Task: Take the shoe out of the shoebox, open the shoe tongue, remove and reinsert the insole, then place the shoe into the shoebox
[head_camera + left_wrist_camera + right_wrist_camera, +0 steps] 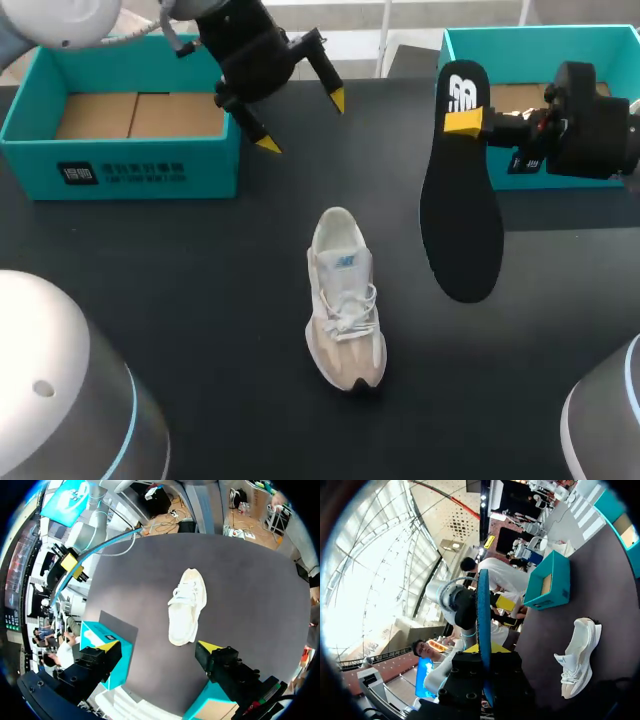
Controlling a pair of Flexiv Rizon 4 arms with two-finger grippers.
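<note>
Your right gripper (pixel 463 121) is clamped on the black insole (pixel 460 210) near its heel end. The toe end hangs free below the fingers over the table (pixel 200 260), ready, I judge, to be fed back into the shoe (pixel 345 298). Your left gripper (pixel 303 122) hangs wide and empty with the shoe ahead of its fingers, probably to steady it or lift the tongue. One teal shoebox (pixel 120 165) sits just beside those fingers and a second shoebox (pixel 520 36) behind the right ones, and the laces lie clear of the shoe's mouth.
</note>
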